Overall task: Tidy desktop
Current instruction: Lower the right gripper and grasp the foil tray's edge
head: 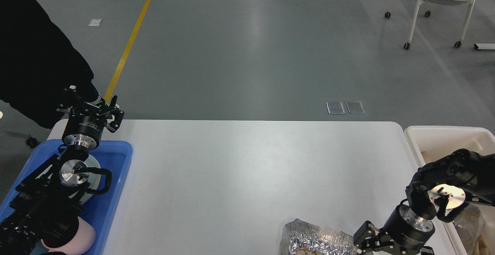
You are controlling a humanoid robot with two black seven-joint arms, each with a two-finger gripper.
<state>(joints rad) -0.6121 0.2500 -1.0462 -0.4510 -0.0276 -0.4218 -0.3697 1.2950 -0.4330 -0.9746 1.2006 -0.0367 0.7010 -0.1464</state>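
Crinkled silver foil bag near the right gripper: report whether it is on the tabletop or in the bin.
On the white desktop: crinkled silver foil bag lies outside cream-white plastic bin.

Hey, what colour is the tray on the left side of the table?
The tray is bright blue; the head view, the only view here, shows it clearly.

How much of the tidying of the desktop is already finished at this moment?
Mostly done, it seems: the desktop is bare except for a crumpled foil wrapper at its near edge. The right gripper is beside that wrapper, not clearly holding it. The left gripper is open above the blue tray, which already holds a pink cup. Left: moving the wrapper, probably into the white bin.
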